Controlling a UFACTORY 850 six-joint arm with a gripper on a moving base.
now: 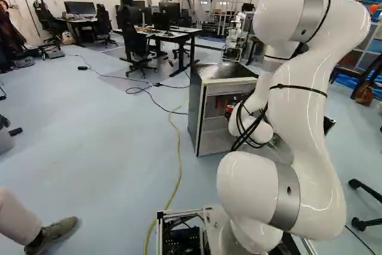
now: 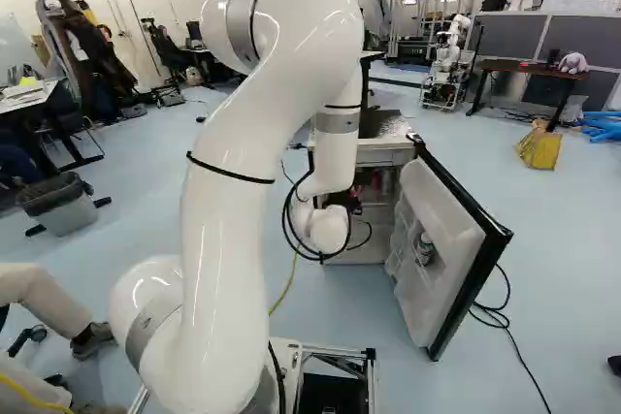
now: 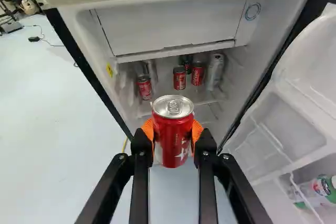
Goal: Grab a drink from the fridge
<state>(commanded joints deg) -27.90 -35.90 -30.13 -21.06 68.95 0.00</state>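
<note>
In the right base view the gripper [image 2: 343, 201] shows as a small dark shape in front of the open fridge [image 2: 386, 157], mostly hidden by the arm's wrist. The wrist view has the gripper [image 3: 173, 137] shut on a red drink can [image 3: 172, 132], an orange pad against each side. The can is upright, its silver lid showing, in front of the fridge opening. Behind it, on the fridge shelf, stand a red can [image 3: 179, 77], another red can [image 3: 197, 74], a third one [image 3: 144, 87] and a pale tall can [image 3: 214, 71].
The fridge door [image 2: 446, 239] stands swung open to the right, with a bottle [image 3: 320, 190] in its rack. A yellow cable [image 1: 178, 165] lies on the floor left of the fridge. Desks [image 1: 173, 35] and another robot [image 2: 448, 60] are farther back.
</note>
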